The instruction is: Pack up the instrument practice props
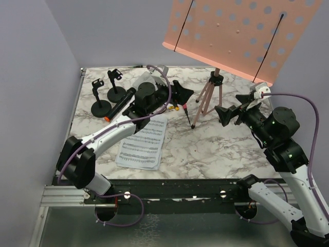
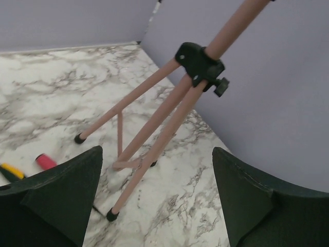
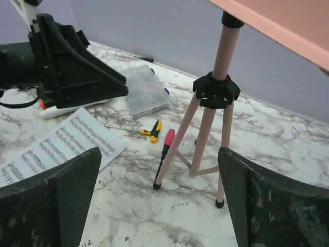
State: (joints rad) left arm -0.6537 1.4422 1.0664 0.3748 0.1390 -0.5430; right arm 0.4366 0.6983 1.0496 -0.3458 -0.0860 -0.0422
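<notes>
Left wrist: pink tripod [image 2: 198, 63], upright.

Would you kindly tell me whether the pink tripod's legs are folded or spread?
Spread. The pink tripod stands upright, its three legs splayed apart below the black collar, each foot resting separately on the marble table.
</notes>
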